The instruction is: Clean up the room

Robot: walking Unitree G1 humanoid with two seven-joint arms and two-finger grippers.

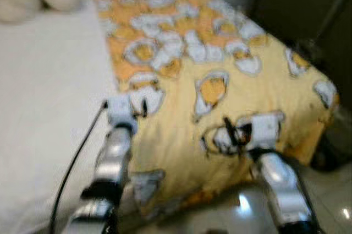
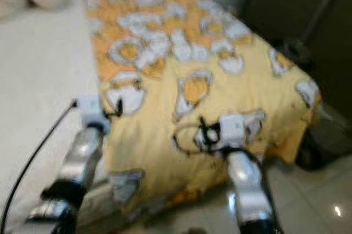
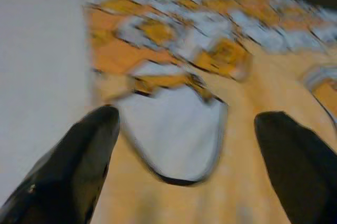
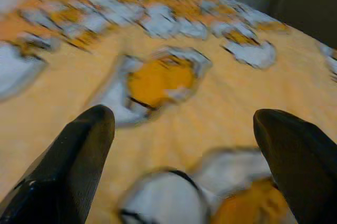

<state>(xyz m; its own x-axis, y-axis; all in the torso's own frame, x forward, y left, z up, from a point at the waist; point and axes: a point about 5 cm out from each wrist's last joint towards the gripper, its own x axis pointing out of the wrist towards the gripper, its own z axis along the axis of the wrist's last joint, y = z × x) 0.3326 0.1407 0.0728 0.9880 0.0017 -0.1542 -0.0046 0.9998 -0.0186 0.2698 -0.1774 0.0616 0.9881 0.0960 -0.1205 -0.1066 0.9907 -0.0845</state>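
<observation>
Left wrist view: we are spreading the left gripper's fingers over the yellow egg-print quilt lying ahead, right gripper likewise spread, probably to grasp and straighten it on the white bed.

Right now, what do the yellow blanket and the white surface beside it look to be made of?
Yellow blanket: soft matte cloth, likely fleece or cotton; it drapes over the bed edge. White surface: plain matte fabric, probably a sheet; blur hides the weave.

Bedroom: bed, patterned blanket
</observation>
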